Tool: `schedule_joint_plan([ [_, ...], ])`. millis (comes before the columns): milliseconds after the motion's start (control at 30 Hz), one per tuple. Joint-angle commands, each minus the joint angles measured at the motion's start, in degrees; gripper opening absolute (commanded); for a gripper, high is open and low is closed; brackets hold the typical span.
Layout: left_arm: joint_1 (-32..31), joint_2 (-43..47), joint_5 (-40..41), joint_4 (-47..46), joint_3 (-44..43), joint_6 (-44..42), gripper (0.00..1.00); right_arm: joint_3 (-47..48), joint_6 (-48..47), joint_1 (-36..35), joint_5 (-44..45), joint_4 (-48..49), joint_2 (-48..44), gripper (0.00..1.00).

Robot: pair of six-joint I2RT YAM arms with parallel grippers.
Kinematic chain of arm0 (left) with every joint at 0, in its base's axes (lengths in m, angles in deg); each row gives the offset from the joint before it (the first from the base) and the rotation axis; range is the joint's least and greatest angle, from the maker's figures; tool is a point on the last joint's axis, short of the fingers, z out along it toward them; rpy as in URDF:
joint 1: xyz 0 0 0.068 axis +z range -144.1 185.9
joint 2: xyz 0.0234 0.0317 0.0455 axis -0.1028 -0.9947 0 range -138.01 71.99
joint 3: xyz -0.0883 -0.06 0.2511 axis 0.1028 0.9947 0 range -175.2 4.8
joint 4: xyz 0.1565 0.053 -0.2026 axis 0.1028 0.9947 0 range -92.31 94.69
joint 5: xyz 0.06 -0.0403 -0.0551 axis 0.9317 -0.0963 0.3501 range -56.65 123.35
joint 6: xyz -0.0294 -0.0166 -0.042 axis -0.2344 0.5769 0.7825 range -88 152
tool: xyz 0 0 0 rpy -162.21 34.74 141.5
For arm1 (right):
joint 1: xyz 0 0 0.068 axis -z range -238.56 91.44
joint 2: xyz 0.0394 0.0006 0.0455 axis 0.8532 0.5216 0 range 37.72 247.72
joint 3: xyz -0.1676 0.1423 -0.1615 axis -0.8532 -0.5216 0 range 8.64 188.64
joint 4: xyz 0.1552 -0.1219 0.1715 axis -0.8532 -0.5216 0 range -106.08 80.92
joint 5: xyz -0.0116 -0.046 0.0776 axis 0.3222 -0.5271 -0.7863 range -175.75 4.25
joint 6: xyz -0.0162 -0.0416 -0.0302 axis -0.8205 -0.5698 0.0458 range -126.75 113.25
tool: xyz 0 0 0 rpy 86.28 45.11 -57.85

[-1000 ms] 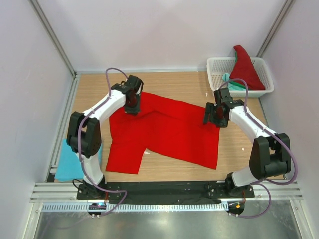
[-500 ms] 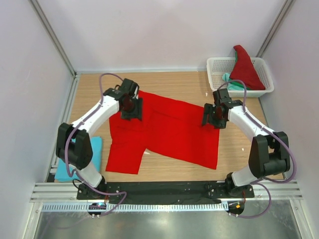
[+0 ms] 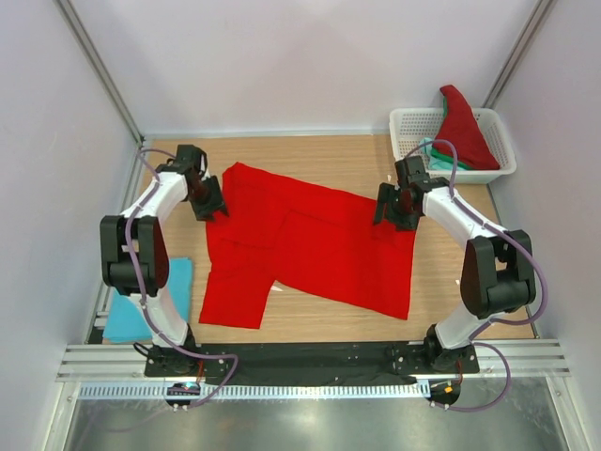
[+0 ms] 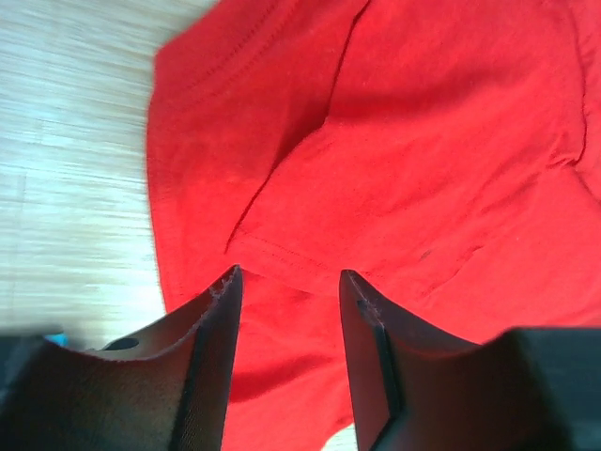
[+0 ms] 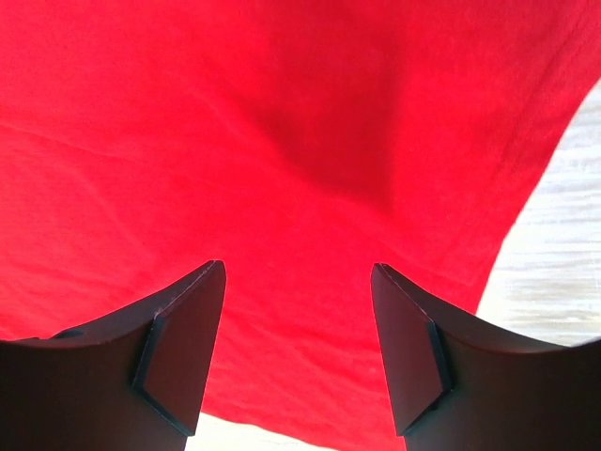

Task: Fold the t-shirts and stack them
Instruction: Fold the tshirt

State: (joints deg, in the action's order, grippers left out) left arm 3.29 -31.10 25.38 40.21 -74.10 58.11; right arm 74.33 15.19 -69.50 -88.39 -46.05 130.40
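The top external camera looked steeply down from above and behind the arm bases, taking in the whole table [image 3: 329, 155] from near edge to far edge. The left wrist camera looked closely past the left gripper [image 4: 286, 277] at the red t-shirt [image 4: 423, 169] by the left edge. The right wrist camera looked past the right gripper [image 5: 299, 268] by the right edge. All three shared that shirt.

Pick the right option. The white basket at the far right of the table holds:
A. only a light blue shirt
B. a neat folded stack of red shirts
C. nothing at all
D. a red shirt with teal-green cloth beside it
D: a red shirt pokes up out of the basket, with teal-green cloth bunched on its left.
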Motion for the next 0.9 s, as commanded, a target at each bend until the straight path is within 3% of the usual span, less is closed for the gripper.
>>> schedule_joint_plan([
  [0, 1.12, -0.88, -3.89, -2.18, 0.49, -1.67, 0.43, 2.52, 0.83, -0.31, -0.44, 1.64, -0.40, 0.70],
  [100, 1.47, -1.85, -4.07, -2.27, 1.54, -2.03, 0.38, 0.94, 1.01, -0.31, -0.70, 1.81, -0.92, 0.69],
  [300, 1.56, -3.43, -3.11, -2.62, 3.83, -0.53, 0.44, -1.00, 1.18, -0.31, -0.97, 1.99, -1.89, 0.69],
  [633, 1.56, -7.65, -3.11, -3.85, 3.49, -0.09, 0.44, -0.74, 0.39, -0.31, -1.41, 1.46, -1.81, 0.69],
  [867, 1.56, -7.48, -4.25, -4.20, 3.22, 0.79, 0.32, -1.00, 0.04, -0.31, -1.50, 1.29, -1.89, 0.69],
])
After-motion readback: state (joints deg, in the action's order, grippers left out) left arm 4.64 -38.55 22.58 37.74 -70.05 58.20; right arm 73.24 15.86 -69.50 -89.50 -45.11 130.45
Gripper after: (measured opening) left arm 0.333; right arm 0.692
